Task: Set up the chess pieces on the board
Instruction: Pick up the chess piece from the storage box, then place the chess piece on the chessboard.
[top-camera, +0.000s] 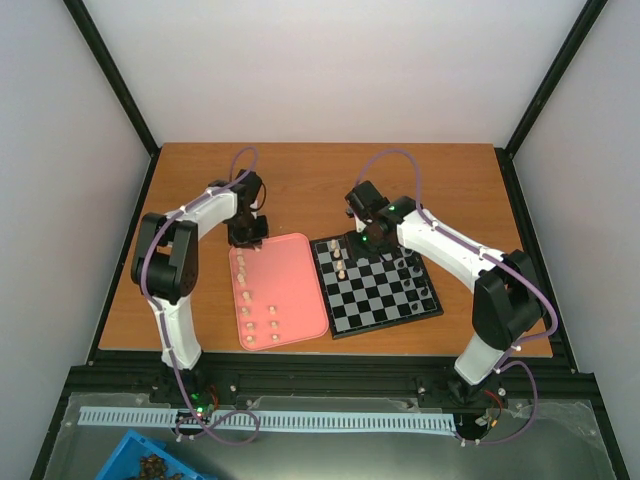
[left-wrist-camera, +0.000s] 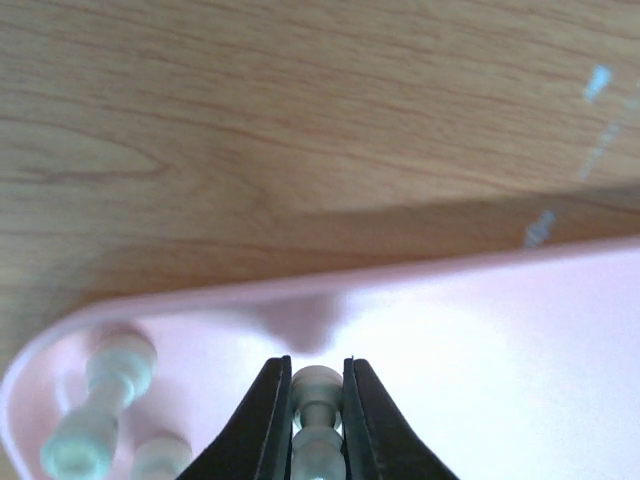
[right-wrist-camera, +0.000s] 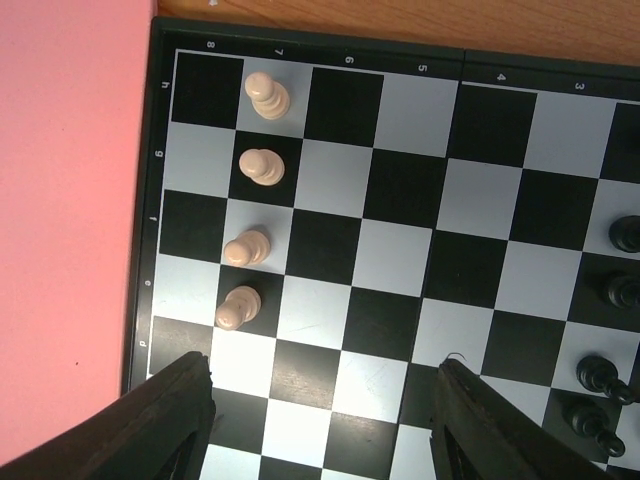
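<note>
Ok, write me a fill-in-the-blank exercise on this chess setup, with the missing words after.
1. The left gripper is ____ on a cream chess piece in the pink tray.
2. ____ cream pawns stand in one line on the chessboard.
3. The right gripper hovers over the chessboard with its jaws ____.
Missing words: shut; four; open.

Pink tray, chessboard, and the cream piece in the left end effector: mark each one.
pink tray (top-camera: 297, 272): top external view, bare floor of the tray.
chessboard (top-camera: 378, 297): top external view, empty middle square.
cream piece (left-wrist-camera: 317, 382): left wrist view, its rounded head.
</note>
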